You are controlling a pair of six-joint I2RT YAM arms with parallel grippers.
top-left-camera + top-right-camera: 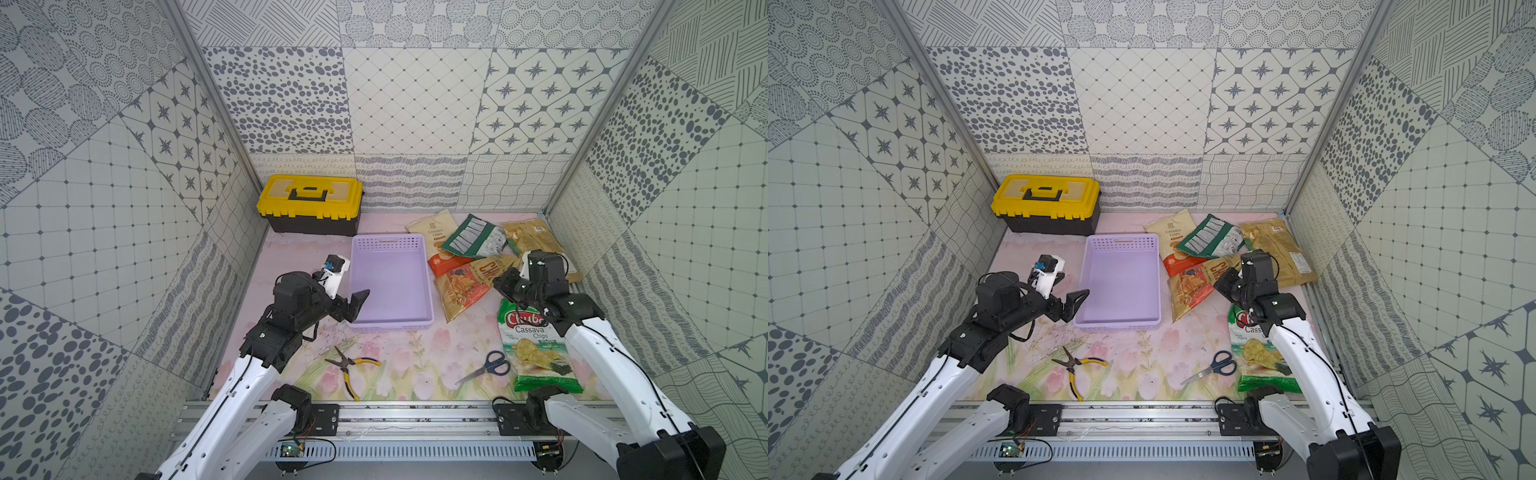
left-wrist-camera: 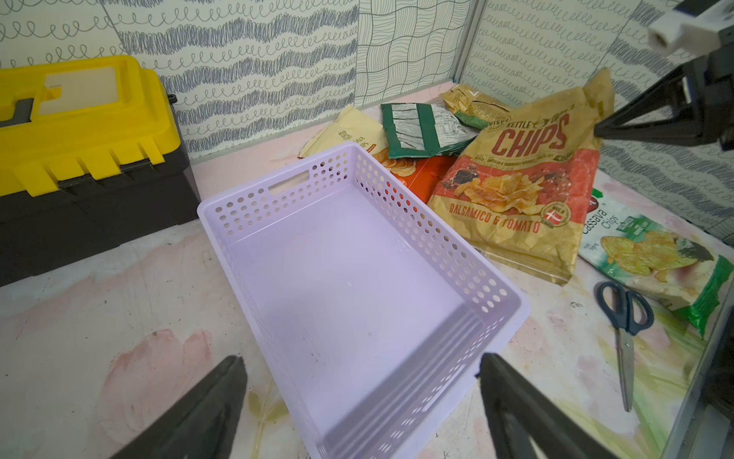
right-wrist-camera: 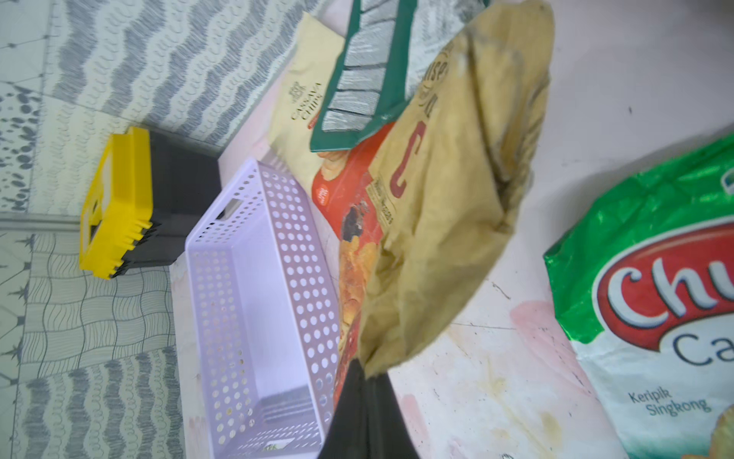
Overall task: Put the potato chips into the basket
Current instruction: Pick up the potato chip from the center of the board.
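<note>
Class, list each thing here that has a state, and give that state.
basket: empty
toolbox: lid shut
gold-red CHIPS bag: one corner pinched and raised
right gripper: shut on the gold-red CHIPS bag
left gripper: open, holding nothing
scissors: closed
pliers: handles spread

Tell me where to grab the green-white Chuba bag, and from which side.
The Chuba bag lies flat, face up, so only its thin end seals suit a pinch. I'd take the green top seal, which looks slightly lifted, from above with the right gripper, once it has released the CHIPS bag it is shut on. Avoid the inner long side: the scissors lie beside it.
</note>
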